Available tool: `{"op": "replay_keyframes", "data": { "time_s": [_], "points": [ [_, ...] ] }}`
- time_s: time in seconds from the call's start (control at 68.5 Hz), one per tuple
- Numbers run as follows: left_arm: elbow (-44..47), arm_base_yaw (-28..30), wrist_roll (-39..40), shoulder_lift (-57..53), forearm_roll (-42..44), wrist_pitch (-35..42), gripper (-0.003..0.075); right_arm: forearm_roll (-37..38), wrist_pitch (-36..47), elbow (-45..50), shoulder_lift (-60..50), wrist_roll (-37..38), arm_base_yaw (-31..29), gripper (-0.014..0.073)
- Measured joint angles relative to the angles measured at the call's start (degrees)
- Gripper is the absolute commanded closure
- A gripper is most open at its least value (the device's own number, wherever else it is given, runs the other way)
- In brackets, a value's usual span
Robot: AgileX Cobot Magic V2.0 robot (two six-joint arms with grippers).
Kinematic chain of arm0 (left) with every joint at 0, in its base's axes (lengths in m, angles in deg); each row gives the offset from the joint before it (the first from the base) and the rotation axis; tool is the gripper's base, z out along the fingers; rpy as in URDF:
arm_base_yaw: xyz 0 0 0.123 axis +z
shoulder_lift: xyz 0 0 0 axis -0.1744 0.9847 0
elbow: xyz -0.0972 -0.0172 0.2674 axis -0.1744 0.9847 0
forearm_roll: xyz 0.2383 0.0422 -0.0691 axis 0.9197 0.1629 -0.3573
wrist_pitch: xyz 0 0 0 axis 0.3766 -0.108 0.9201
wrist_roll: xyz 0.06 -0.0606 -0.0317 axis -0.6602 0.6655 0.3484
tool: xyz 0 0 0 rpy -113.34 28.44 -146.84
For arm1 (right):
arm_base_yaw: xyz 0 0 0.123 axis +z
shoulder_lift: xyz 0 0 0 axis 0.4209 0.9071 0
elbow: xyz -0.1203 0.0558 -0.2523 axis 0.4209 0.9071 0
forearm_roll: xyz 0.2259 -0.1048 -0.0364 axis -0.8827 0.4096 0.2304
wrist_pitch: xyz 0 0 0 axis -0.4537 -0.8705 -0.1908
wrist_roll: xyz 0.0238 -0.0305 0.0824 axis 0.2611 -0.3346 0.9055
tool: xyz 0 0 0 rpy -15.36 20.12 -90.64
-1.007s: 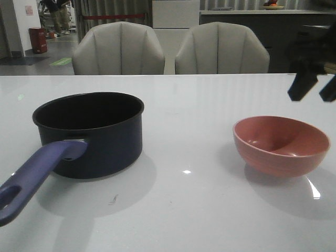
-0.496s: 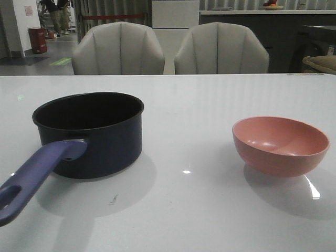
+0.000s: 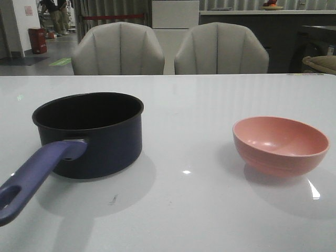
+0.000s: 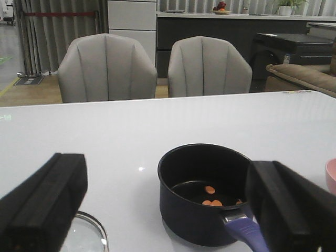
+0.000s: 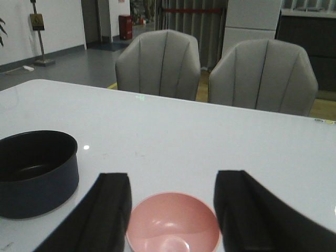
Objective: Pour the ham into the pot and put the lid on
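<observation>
The dark navy pot (image 3: 89, 134) stands on the white table at the left, its purple-blue handle (image 3: 34, 178) pointing toward me. In the left wrist view the pot (image 4: 205, 194) holds several orange ham pieces (image 4: 211, 196). The glass lid (image 4: 86, 236) lies flat on the table beside the pot; only its rim shows and its knob is hidden. My left gripper (image 4: 168, 210) is open and empty, back from the pot. My right gripper (image 5: 173, 210) is open and empty, back from the empty pink bowl (image 5: 173, 223). Neither gripper shows in the front view.
The pink bowl (image 3: 281, 144) stands on the table (image 3: 210, 105) at the right. Two grey chairs (image 3: 118, 50) stand behind the table's far edge. A small dark mark (image 3: 112, 199) lies in front of the pot.
The right gripper, seen at the right edge one second ago, has left the front view. Pot and bowl have not moved.
</observation>
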Motion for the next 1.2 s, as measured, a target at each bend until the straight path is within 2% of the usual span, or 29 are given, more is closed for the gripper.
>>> {"op": "replay_keyframes", "data": {
  "time_s": [0.233,0.336,0.467,0.525,0.919,1.094,1.196],
  "points": [
    [0.0,0.0,0.0,0.0,0.0,0.03,0.0064,0.0,0.13,4.74,-3.03,-0.06,0.0,0.0151],
    [0.0,0.0,0.0,0.0,0.0,0.03,0.0064,0.0,0.13,5.41,-3.03,-0.06,0.0,0.026],
    [0.0,0.0,0.0,0.0,0.0,0.03,0.0064,0.0,0.13,5.78,-3.03,-0.06,0.0,0.0471],
    [0.0,0.0,0.0,0.0,0.0,0.03,0.0064,0.0,0.13,5.78,-3.03,-0.06,0.0,0.0448],
    [-0.29,0.0,0.0,0.8,-0.21,-1.54,0.0059,0.0,0.13,5.78,-3.03,-0.14,0.0,0.0449],
    [-4.43,0.0,0.0,7.67,-0.21,-4.41,0.0036,0.0,0.13,5.78,-3.03,-0.14,0.0,0.0449],
    [-8.28,0.0,4.28,14.64,2.32,-5.06,0.0027,0.0,0.13,5.78,-3.03,-0.14,0.0,0.0449]
  ]
}}
